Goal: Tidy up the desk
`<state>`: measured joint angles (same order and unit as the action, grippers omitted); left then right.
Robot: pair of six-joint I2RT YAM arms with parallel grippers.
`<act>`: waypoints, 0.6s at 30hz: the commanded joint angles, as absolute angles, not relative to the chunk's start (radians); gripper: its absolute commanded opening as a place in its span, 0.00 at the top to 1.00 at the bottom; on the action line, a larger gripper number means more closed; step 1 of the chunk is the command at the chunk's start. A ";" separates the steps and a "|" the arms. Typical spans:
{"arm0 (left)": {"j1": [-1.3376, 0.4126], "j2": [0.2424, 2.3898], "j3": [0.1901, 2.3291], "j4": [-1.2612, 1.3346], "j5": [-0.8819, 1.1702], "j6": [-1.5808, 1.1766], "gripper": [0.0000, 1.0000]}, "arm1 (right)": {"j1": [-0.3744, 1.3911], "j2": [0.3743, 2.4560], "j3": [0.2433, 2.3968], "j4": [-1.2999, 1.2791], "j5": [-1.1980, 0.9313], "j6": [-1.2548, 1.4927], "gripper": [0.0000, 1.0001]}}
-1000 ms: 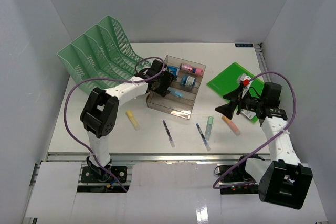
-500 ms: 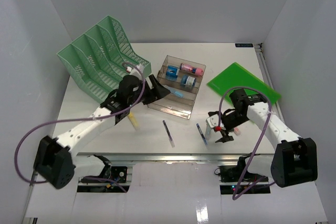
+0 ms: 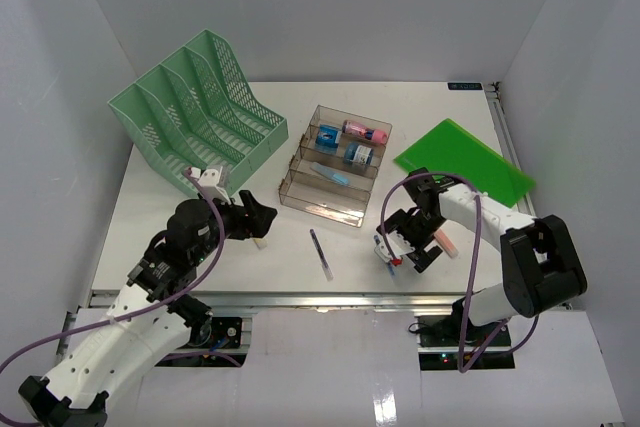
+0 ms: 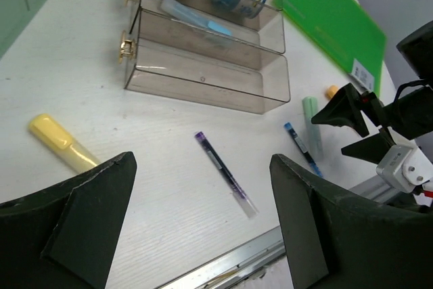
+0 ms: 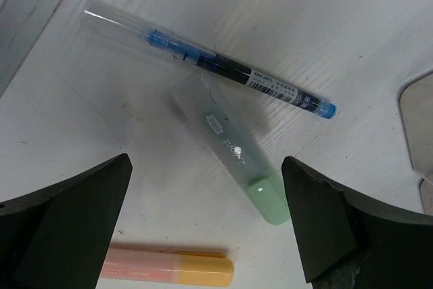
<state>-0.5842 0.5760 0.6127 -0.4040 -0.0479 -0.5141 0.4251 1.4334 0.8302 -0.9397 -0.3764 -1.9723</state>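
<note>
The left gripper is opened wide and nothing is held; a slim purple plastic pen lies below it. The right gripper is likewise spread wide and empty, above a mint-green plastic highlighter that touches a clear blue-ink pen. Both items lie on the large flat white rectangular surface, near its silver-railed near edge.

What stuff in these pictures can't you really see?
Top view: the right gripper covers most of the blue pen and green marker.
Right wrist view: the pink marker runs behind a finger.
Left wrist view: the top edge cuts off the tray; the folder label is too small to read.
</note>
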 commanded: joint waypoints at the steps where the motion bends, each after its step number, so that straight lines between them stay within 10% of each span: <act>1: -0.581 0.572 0.607 -0.451 -0.124 -0.467 0.09 | 0.468 1.481 0.874 -0.864 -0.309 -2.065 0.03; 18: -0.581 0.513 0.592 -0.463 -0.168 -0.503 0.09 | 0.477 1.584 0.879 -0.817 -0.253 -2.022 0.43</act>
<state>-0.5842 0.5166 0.5957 -0.4581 -0.1398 -0.4975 0.4725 1.5594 0.8829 -0.8533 -0.2798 -1.9739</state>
